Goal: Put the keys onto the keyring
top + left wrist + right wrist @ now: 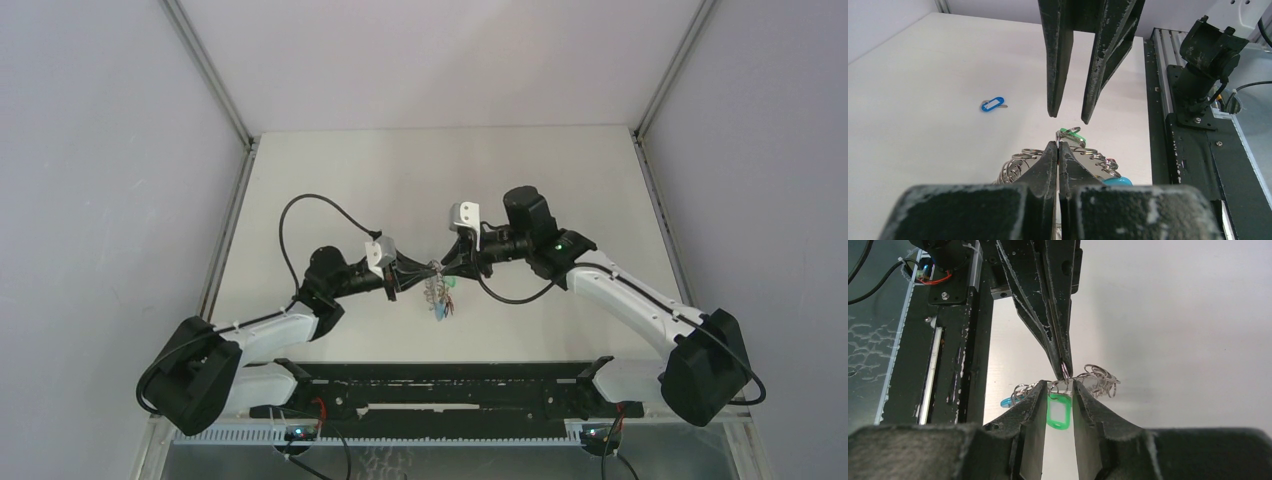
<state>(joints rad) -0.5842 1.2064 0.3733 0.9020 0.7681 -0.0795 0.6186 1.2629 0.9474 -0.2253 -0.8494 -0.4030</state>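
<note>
Two arms reach inward over the middle of the table (420, 170), forearms low and nearly level, their grippers meeting almost tip to tip. We see the left gripper (1058, 146) pressed fully together, pinching one silver link of the keyring (438, 296), which hangs below the tips as a tangled bunch. The right gripper (1058, 385) faces it with a narrow gap between its fingers. The green-tagged key (1058, 411) hangs just beyond that gap, and we cannot tell whether either finger touches it. From above, the bunch is a small blur of colours, so we cannot separate hoop, sleeve and the other tags. A blue-tagged key (992, 104) lies alone on the table, well apart on the far side of the bunch; overhead we cannot make it out.
</note>
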